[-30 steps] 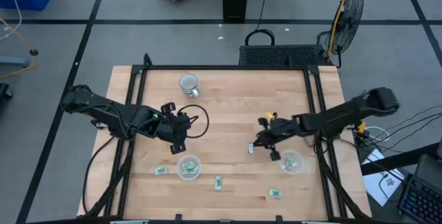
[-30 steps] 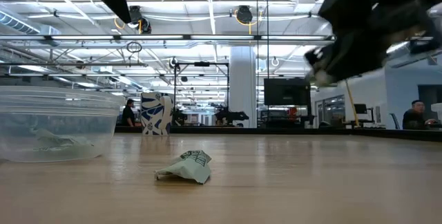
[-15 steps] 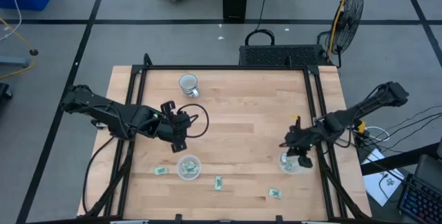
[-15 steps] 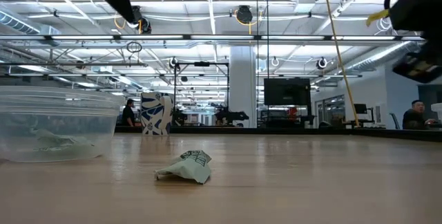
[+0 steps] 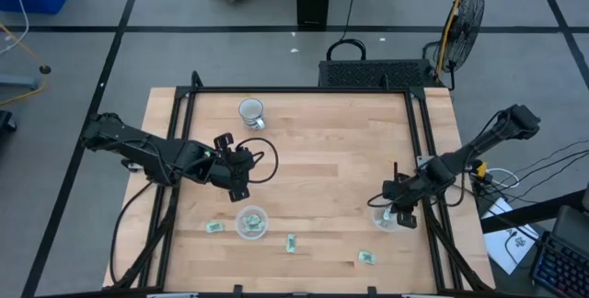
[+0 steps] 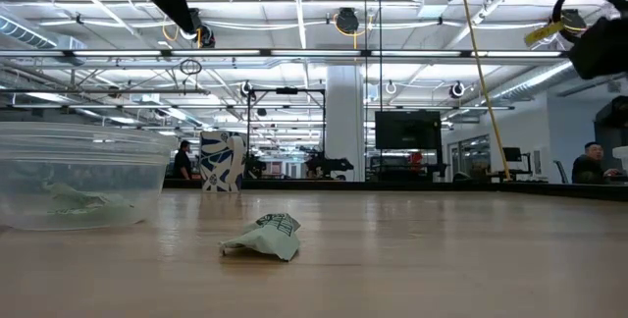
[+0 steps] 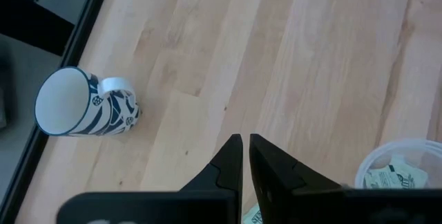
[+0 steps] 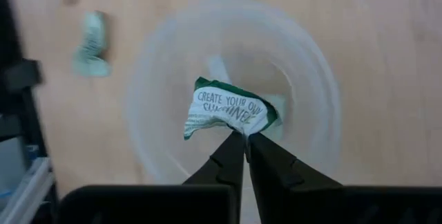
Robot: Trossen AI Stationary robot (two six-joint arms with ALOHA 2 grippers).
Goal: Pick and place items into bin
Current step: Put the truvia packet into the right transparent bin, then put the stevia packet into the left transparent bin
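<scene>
Near the worktop's right edge, we saw the right gripper (image 8: pixel 244 141) pinching 1 wrapped item (image 8: pixel 231 110) over a clear cup (image 8: pixel 311 72); the left gripper (image 7: pixel 244 156), fingers together, hovered mid-table.

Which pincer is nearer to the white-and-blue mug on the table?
The left. The left pincer hangs a short way in front of the mug, while the right pincer is far across the table, over a clear cup.
</scene>
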